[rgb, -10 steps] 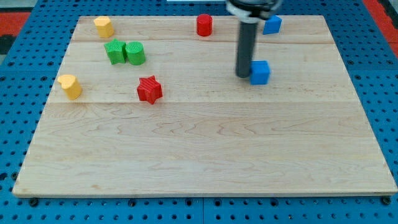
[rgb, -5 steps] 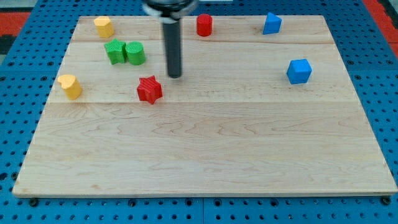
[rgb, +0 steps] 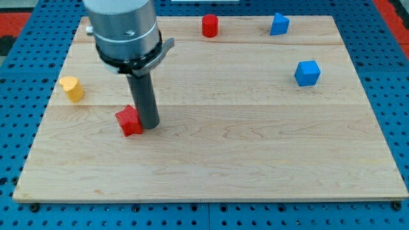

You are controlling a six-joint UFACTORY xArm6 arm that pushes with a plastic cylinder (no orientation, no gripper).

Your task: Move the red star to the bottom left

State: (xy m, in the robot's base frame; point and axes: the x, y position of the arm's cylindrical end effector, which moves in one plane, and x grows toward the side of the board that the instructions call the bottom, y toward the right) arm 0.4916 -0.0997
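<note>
Tool: your tip has no jaws, touching the star's right side.
Risk: off-centre push spins the star away.

The work surface is a rectangular light wooden board of joined planks with visible grain. It lies on a blue perforated base with regular holes. Red perforated sections occupy the top corners. Lighting is even.

No readable text, label, brand, number or sign anywhere: none on the pale wooden board, the coloured blocks, or the grey arm housing.
</note>
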